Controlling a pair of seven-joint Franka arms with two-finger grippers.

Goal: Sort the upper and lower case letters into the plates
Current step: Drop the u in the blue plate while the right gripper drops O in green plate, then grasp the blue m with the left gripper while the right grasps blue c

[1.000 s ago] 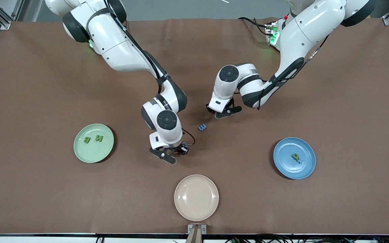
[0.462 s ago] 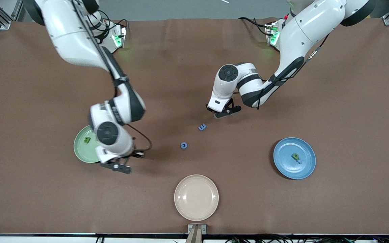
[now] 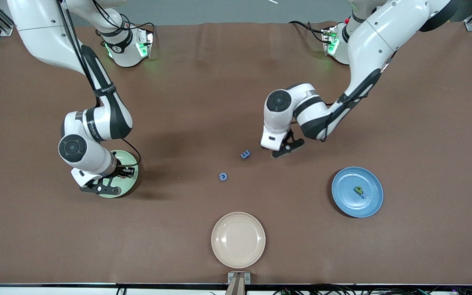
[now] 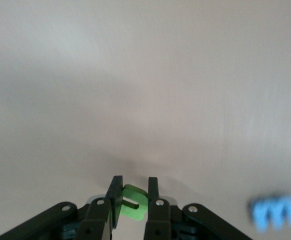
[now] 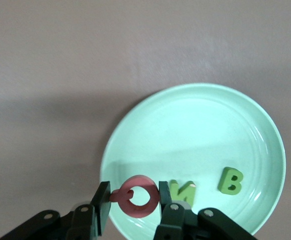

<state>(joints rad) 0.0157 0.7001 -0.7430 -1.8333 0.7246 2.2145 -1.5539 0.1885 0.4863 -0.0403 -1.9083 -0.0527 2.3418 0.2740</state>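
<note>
My right gripper (image 3: 100,188) hangs over the pale green plate (image 3: 125,186). In the right wrist view it (image 5: 134,192) is shut on a red ring-shaped letter (image 5: 140,212) above the plate's rim (image 5: 265,125). Green letters N (image 5: 181,191) and B (image 5: 230,180) lie in that plate. My left gripper (image 3: 283,149) is over the table beside a blue letter (image 3: 245,154). In the left wrist view it (image 4: 134,181) is shut on a green letter (image 4: 134,202). A second blue letter (image 3: 223,176) lies nearer the front camera. The blue plate (image 3: 348,198) holds a green letter (image 3: 358,189).
A cream-beige plate (image 3: 238,254) sits near the table's front edge, between the two other plates. The brown table cover (image 3: 219,82) is bare around the arms' bases. The blue letter beside my left gripper also shows in the left wrist view (image 4: 275,212).
My right arm swung from the table's middle to over the pale green plate, uncovering the blue ring-shaped letter. My left gripper shifted slightly toward the front camera.
</note>
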